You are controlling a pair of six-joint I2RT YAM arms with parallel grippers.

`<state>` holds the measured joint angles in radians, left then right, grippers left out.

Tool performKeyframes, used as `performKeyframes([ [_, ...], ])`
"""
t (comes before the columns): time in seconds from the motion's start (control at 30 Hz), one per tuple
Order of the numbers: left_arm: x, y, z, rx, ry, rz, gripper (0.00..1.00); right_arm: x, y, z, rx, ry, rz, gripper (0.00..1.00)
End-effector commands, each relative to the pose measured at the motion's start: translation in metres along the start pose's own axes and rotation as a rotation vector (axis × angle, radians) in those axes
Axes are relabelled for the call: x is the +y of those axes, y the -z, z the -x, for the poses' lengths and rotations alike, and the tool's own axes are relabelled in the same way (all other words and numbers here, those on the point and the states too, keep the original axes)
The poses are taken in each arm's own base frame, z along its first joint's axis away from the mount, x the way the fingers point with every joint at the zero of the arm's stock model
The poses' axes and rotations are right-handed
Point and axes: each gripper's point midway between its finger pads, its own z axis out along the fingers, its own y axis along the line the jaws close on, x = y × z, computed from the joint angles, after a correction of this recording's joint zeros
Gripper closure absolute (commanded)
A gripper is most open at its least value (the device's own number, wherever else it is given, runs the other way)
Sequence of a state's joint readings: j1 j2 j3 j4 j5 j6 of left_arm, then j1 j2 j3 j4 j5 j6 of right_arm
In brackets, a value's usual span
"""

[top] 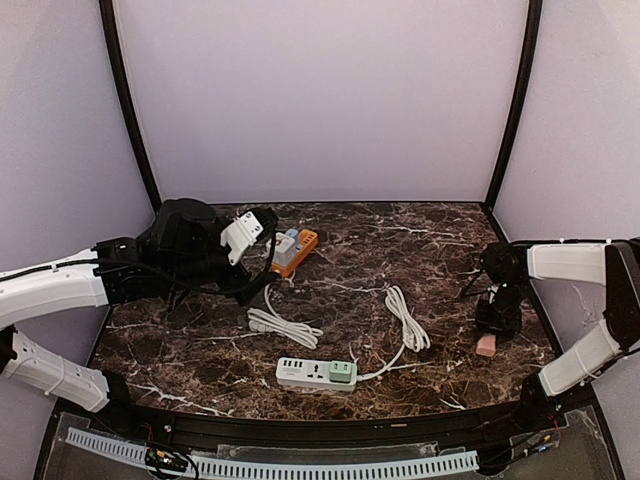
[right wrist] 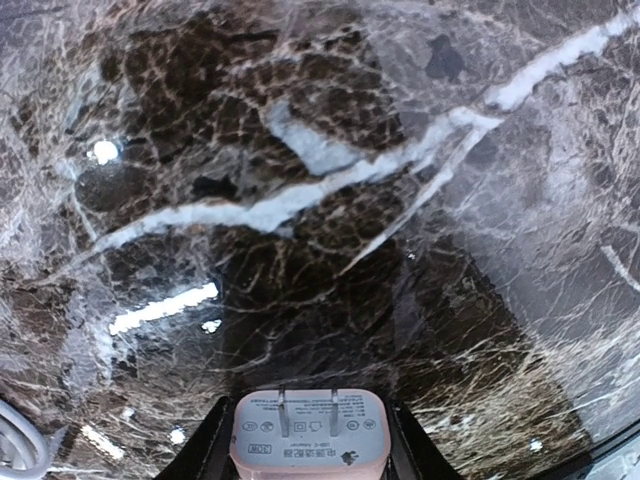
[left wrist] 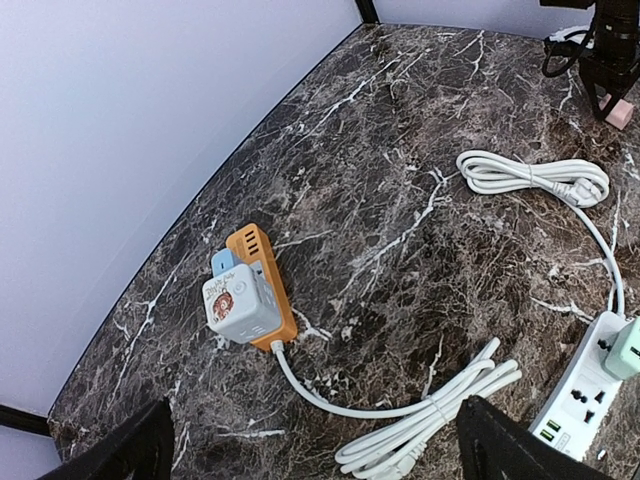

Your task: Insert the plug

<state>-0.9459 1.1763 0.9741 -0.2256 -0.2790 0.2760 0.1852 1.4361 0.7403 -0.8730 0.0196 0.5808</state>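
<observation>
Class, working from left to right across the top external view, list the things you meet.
Orange power strip → green adapter on the white power strip → bundled white cable → pink plug, held by the right gripper.

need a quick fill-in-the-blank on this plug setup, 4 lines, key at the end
1. The right gripper is shut on a ____ plug.
2. A ____ adapter sits in one end of the white power strip.
3. The white cube is plugged into the ____ strip.
4. The left gripper holds nothing; its jaws stand ____.

Missing words: pink; green; orange; open
</observation>
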Motion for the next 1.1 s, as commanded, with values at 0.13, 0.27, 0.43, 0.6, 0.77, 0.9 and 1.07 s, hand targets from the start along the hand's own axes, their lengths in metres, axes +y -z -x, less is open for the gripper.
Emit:
performKeyframes([
  [0.13, 0.005, -0.001, -0.003, -0.005, 0.017, 0.022, 0.01, 0.030, 0.001, 0.013, 0.022, -0.295, 0.134, 1.00],
  [0.27, 0.005, -0.002, 0.000, -0.010, 0.023, 0.018, 0.01, 0.049, 0.005, 0.032, 0.012, -0.445, 0.205, 1.00],
  [0.43, 0.007, 0.001, 0.000, -0.005, 0.029, 0.027, 0.01, 0.059, 0.010, 0.057, -0.032, -0.480, 0.216, 1.00],
  [0.6, 0.010, 0.005, -0.004, -0.002, 0.051, 0.039, 0.01, 0.061, -0.003, 0.060, -0.024, -0.456, 0.204, 0.78],
  [0.77, 0.009, 0.006, -0.008, 0.007, 0.056, 0.041, 0.01, 0.064, -0.014, 0.058, -0.001, -0.436, 0.209, 0.66],
  [0.9, 0.009, 0.004, -0.006, 0.006, 0.044, 0.039, 0.01, 0.066, -0.012, 0.062, -0.007, -0.415, 0.213, 0.51],
  [1.07, 0.006, -0.003, -0.002, 0.009, 0.030, 0.028, 0.01, 0.070, -0.009, 0.068, -0.010, -0.384, 0.219, 0.41],
])
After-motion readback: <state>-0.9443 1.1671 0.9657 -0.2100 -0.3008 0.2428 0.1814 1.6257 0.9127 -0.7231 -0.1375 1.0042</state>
